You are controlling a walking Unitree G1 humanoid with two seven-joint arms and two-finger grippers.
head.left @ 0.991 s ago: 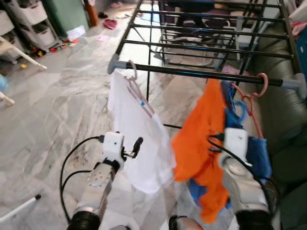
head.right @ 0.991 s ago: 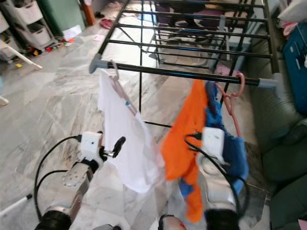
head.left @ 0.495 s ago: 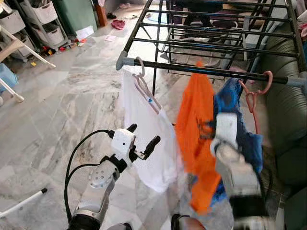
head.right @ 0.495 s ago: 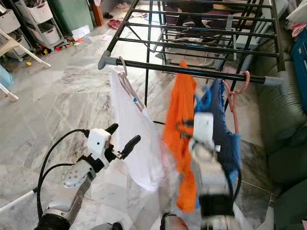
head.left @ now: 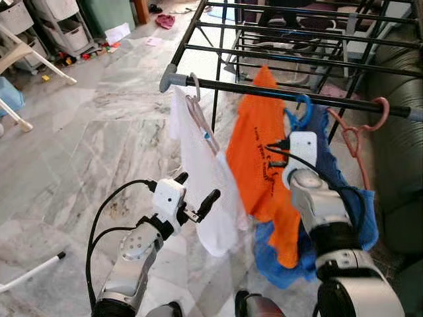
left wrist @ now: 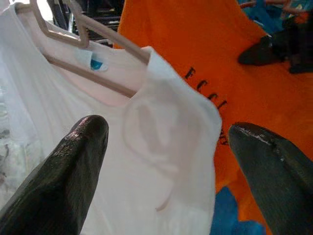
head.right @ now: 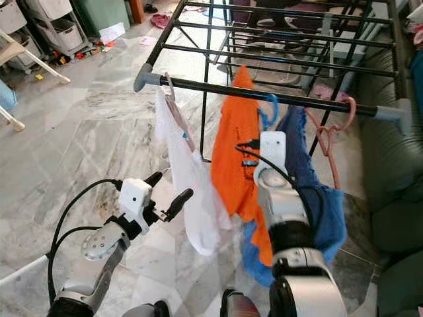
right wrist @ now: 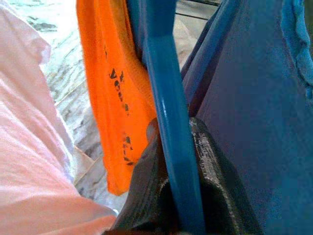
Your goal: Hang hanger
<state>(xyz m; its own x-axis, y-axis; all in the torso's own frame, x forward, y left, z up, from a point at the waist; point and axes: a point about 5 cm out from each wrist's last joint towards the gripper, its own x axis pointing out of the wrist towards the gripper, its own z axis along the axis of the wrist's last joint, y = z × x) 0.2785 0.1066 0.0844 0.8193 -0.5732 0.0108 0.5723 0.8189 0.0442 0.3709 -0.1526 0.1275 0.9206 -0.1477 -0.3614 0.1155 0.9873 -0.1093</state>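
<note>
A black drying-rack bar [head.left: 264, 91] crosses in front of me. A white shirt [head.left: 201, 178] hangs from its left end on a beige hanger [left wrist: 93, 78]. My left gripper [head.left: 196, 187] stands open just in front of that shirt, holding nothing. My right gripper [right wrist: 173, 142] is shut on a blue hanger [right wrist: 164, 98] that carries an orange shirt [head.left: 261, 152] and a blue garment [head.left: 350, 211]. The hanger's blue hook [head.left: 304, 105] is up at the bar; I cannot tell whether it rests on it. A pink hanger [head.left: 367, 122] hangs on the bar to the right.
A dark green sofa [head.left: 400, 165] stands close on the right. More rack bars [head.left: 291, 53] stretch away behind the front one. Storage drawers [head.left: 59, 13] and a white chair leg [head.left: 36, 59] are at the far left. A white stick [head.left: 30, 274] lies on the marble floor.
My right arm has lifted the blue hanger with the orange shirt up and leftward, bringing its hook to the bar. The left gripper stays open by the white shirt. The camera has shifted slightly.
</note>
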